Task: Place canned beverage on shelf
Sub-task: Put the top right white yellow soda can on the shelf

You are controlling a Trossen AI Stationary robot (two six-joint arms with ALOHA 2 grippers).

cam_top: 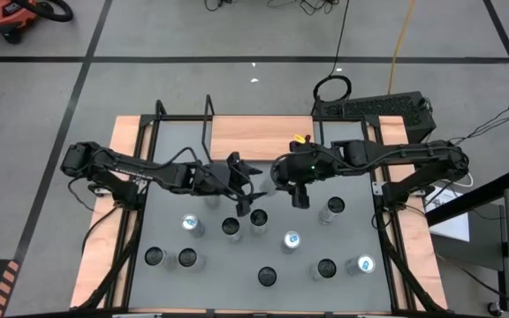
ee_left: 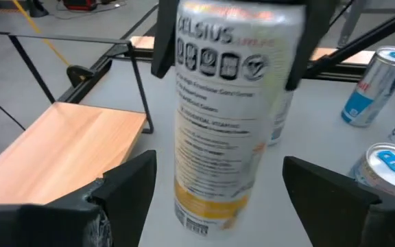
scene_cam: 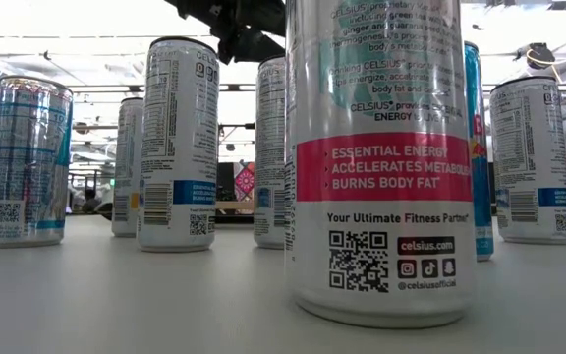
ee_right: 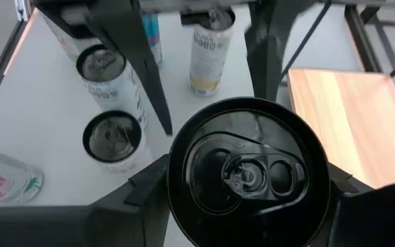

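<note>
A tall white Celsius can (ee_left: 225, 116) with a black top (ee_right: 249, 178) hangs upright over the grey table (cam_top: 166, 221), near the light-wood shelf (cam_top: 246, 137). My right gripper (ee_right: 249, 182) is shut on it. My left gripper (ee_left: 218, 178) is open; its two fingers stand on either side of the can's lower half without touching it. In the high view the two grippers meet at the table's middle, the left gripper (cam_top: 253, 185) beside the right gripper (cam_top: 285, 181). My right gripper pinches the can's upper part (ee_left: 204, 41) between its two fingers (ee_left: 163, 41), one on each side of the wall just below the rim (ee_right: 177, 185). It comes slanting down from the table's right side. The can stays upright, lifted clear of the table.
Several other cans stand on the table's near half, among them a silver one (cam_top: 193, 225), a white one (cam_top: 332, 209) and a blue-topped one (cam_top: 361, 264). A big Celsius can (scene_cam: 381, 157) fills the low view. Black frame rods (cam_top: 184, 115) rise at the shelf's left end.
</note>
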